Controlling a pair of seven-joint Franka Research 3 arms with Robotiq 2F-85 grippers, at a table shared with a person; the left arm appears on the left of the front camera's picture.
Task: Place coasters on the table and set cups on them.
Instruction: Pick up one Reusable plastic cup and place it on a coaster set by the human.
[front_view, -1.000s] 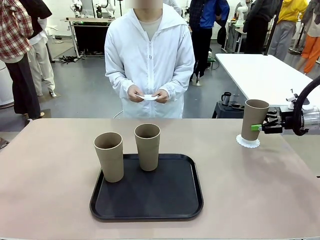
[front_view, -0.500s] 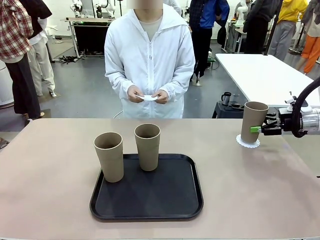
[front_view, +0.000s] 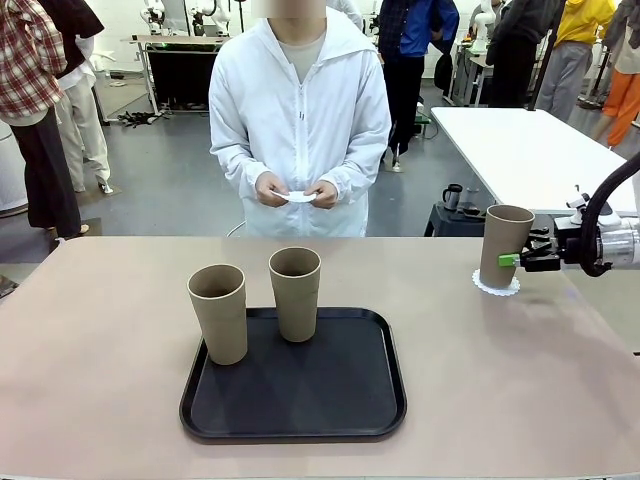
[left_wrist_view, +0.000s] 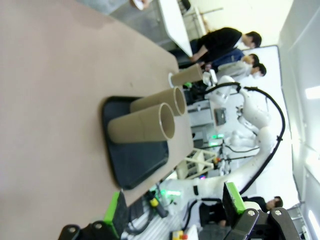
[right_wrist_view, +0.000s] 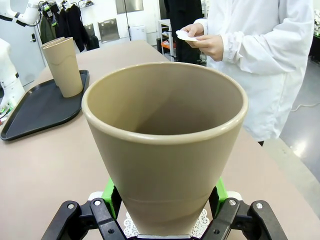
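Jaws of the right gripper (front_view: 510, 260) clasp one cup (front_view: 503, 240) on its coaster (front_view: 497, 287) right of the tray (front_view: 293, 425), the left gripper (left_wrist_view: 172, 205) gaping empty; two cups (front_view: 218, 312) on the tray await coasters.

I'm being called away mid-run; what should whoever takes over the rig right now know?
Right gripper: shut on one cup, upright on a coaster at the table's far right; not released.
Left gripper: open, empty.
Other two cups: upright on the black tray, mid-table.
Person's hands: holding white coaster paper; how many I cannot tell.
Done: one coaster laid, one cup on it.
Left: release; likely two more coasters, then the tray cups onto them.
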